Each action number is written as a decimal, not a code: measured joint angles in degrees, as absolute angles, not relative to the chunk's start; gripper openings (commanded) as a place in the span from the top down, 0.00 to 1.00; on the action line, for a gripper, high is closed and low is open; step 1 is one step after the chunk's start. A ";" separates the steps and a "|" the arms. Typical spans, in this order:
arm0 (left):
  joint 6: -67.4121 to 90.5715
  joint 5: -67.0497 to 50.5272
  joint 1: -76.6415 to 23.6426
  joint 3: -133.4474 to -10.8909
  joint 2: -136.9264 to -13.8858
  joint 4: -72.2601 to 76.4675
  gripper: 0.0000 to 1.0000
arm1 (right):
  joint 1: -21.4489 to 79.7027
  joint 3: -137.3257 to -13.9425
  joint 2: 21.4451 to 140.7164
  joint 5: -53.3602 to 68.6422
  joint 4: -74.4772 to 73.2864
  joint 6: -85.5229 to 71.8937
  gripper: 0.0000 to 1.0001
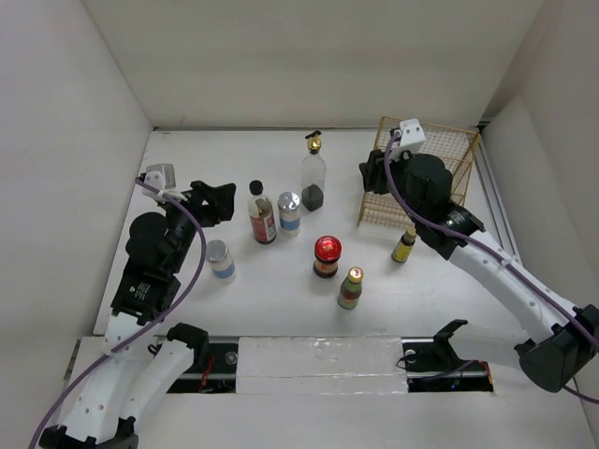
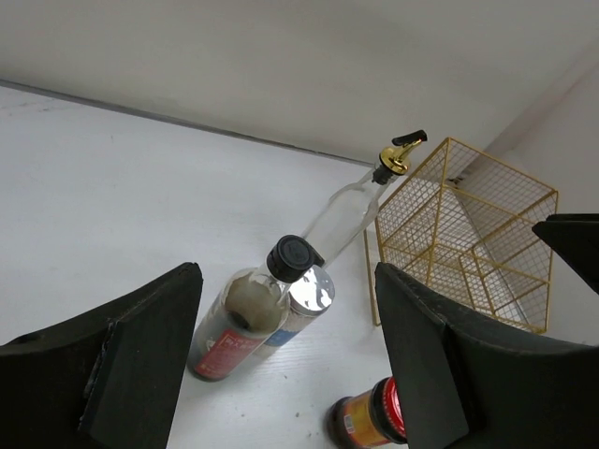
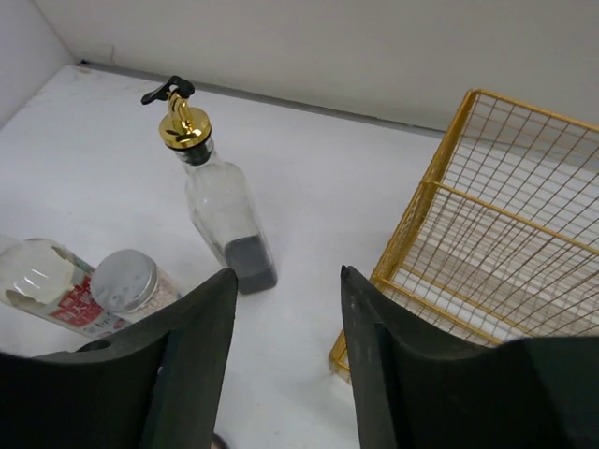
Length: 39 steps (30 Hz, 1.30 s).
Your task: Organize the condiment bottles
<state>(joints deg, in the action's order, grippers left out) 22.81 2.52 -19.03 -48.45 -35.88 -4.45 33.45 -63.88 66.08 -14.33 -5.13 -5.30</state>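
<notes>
Seven bottles stand on the white table. The clear pump-top bottle [image 1: 314,173] is at the back. The red-labelled black-capped bottle [image 1: 262,217] and a silver-lidded jar [image 1: 289,212] stand side by side. A second silver-lidded jar [image 1: 221,260] is to the left. The red-lidded dark jar [image 1: 327,255], the green gold-capped bottle [image 1: 350,288] and the small yellow bottle [image 1: 404,245] stand nearer. My left gripper [image 1: 221,201] is open and empty, left of the red-labelled bottle [image 2: 234,323]. My right gripper [image 1: 372,176] is open and empty, between the pump-top bottle [image 3: 225,224] and the basket.
A gold wire basket [image 1: 447,150] stands at the back right, partly hidden by my right arm; it also shows in the right wrist view [image 3: 505,243] and the left wrist view [image 2: 468,234]. White walls close in the table on the left, back and right.
</notes>
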 measured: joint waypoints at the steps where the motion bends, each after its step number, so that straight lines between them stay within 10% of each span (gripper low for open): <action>1: 22.81 2.31 -19.03 -48.45 -35.90 -4.45 0.28 | 33.56 -63.88 66.39 -14.26 -5.08 -5.17 0.37; 7: 22.83 1.93 -19.03 -48.45 -36.29 -4.38 0.28 | 33.85 -63.88 67.55 -13.39 -4.89 -4.95 0.46; 10: 23.49 1.63 -19.03 -48.47 -37.08 -4.19 0.29 | 34.20 -63.88 67.81 -13.02 -4.56 -4.40 0.96; 13: 25.10 0.03 -19.03 -48.40 -37.47 -3.99 0.43 | 34.28 -63.90 68.23 -12.47 -4.05 -4.64 1.00; 15: 25.36 -1.34 -19.03 -47.83 -37.28 -3.51 0.70 | 34.41 -63.90 68.71 -11.81 -3.77 -4.40 1.00; 19: 24.49 -1.43 -19.05 -47.53 -36.49 -3.22 0.97 | 34.70 -63.94 71.05 -9.02 -2.17 -3.99 0.68; 22: 24.23 -1.21 -19.05 -47.62 -36.77 -3.05 0.87 | 35.16 -63.94 74.30 -6.02 -0.80 -3.05 0.30; 28: 23.66 -1.15 -19.05 -47.59 -38.70 -2.85 0.47 | 35.29 -65.21 80.60 -2.07 2.72 -1.63 0.23; 39: 23.66 -0.58 -19.05 -47.16 -36.10 -2.76 0.42 | 33.47 -73.01 95.15 4.67 13.72 1.08 0.23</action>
<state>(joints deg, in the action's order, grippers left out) 23.66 -0.58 -19.05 -47.16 -36.10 -2.76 33.47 -73.01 95.15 4.67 13.72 1.08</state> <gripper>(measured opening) 0.572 0.784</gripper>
